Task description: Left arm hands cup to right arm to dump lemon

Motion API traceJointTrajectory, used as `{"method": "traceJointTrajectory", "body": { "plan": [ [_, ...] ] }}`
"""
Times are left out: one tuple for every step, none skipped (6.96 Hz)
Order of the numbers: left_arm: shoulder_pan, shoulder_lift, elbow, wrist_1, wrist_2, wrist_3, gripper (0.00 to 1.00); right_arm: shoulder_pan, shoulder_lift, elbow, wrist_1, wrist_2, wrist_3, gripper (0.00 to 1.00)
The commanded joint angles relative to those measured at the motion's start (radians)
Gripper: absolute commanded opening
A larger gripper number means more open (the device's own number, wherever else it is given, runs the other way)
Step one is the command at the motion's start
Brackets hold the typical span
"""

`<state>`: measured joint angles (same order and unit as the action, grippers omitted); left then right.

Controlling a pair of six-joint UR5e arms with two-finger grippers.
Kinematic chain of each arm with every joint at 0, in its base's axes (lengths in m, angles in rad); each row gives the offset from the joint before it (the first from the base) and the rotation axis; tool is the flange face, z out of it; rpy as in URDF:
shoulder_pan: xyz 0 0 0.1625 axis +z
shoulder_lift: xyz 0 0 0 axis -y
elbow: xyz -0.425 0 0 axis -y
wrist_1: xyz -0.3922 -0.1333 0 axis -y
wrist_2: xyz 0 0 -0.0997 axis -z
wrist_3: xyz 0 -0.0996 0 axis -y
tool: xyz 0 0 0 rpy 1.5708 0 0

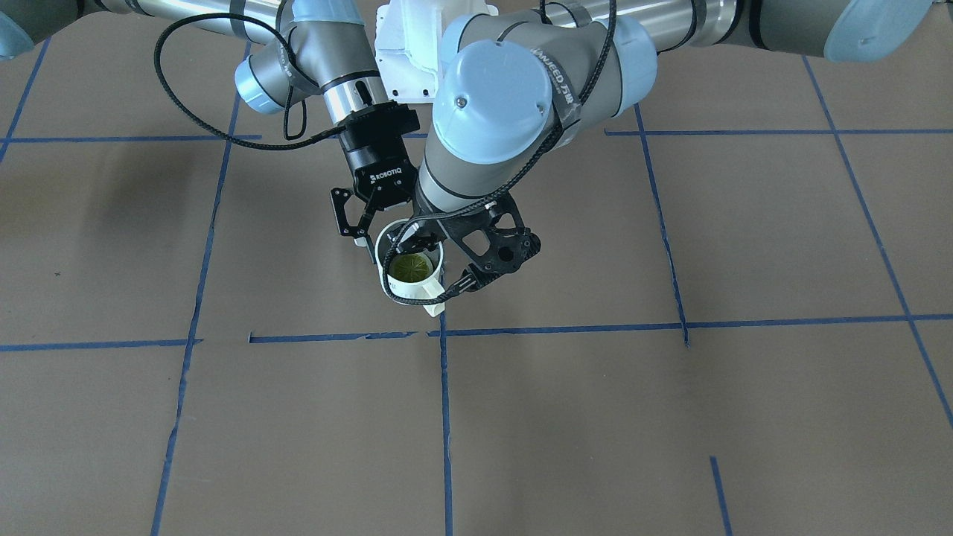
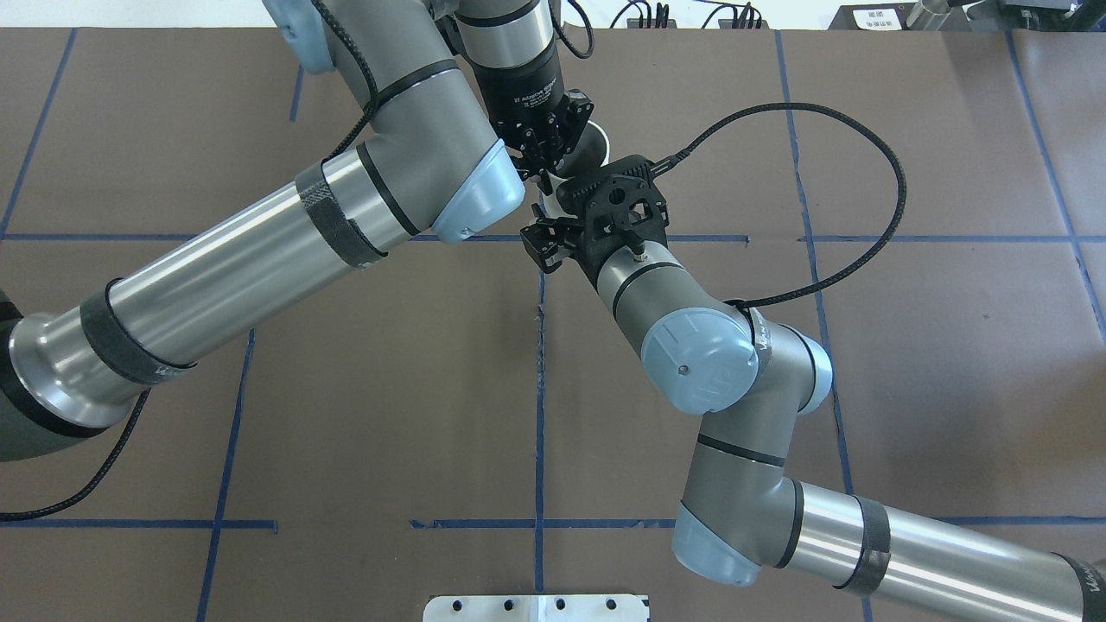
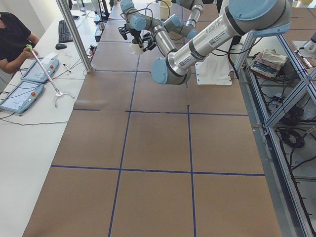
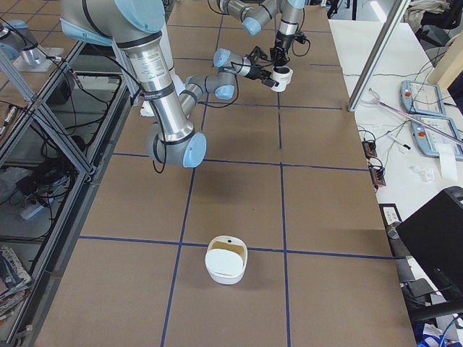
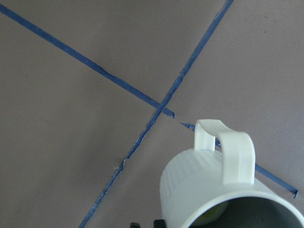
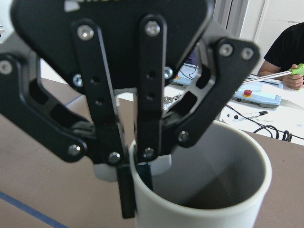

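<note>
The white cup [image 1: 417,286] hangs above the brown table with the yellow-green lemon [image 1: 412,266] lying inside it. My left gripper [image 1: 418,242] is shut on the cup's rim, one finger inside and one outside, as the right wrist view shows [image 6: 135,175]. In the left wrist view the cup's handle [image 5: 232,152] faces the camera. My right gripper [image 1: 376,234] is open beside the cup, one finger [image 1: 350,219] close to its wall and the other hidden behind it.
A white bowl [image 4: 226,262] stands on the table far toward my right end. A black cable [image 1: 424,299] loops in front of the cup. A person [image 3: 12,39] sits at a side bench with tablets [image 3: 27,84]. Blue tape lines [image 1: 444,417] grid the table.
</note>
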<state>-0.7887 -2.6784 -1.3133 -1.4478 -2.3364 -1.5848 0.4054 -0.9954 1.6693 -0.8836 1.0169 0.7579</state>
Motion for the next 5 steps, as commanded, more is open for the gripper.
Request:
{"method": "traceJointTrajectory", "body": {
  "plan": [
    [-0.001, 0.006, -0.004, 0.006, -0.020, -0.001, 0.00, 0.000, 0.000, -0.005, 0.000, -0.006, -0.002, 0.99],
    [-0.001, 0.011, -0.024, 0.006, -0.018, 0.000, 0.00, 0.000, 0.000, -0.005, 0.000, -0.008, -0.002, 0.99],
    [-0.001, 0.026, -0.049, 0.006, -0.020, 0.000, 0.00, 0.000, 0.000, -0.005, 0.000, -0.008, -0.002, 0.99],
    [-0.001, 0.029, -0.061, 0.006, -0.020, 0.000, 0.00, 0.000, 0.000, -0.005, -0.001, -0.008, -0.002, 0.99],
    [-0.001, 0.031, -0.069, 0.007, -0.020, 0.000, 0.03, 0.000, 0.000, -0.003, -0.001, -0.008, -0.002, 0.97]
  ]
}}
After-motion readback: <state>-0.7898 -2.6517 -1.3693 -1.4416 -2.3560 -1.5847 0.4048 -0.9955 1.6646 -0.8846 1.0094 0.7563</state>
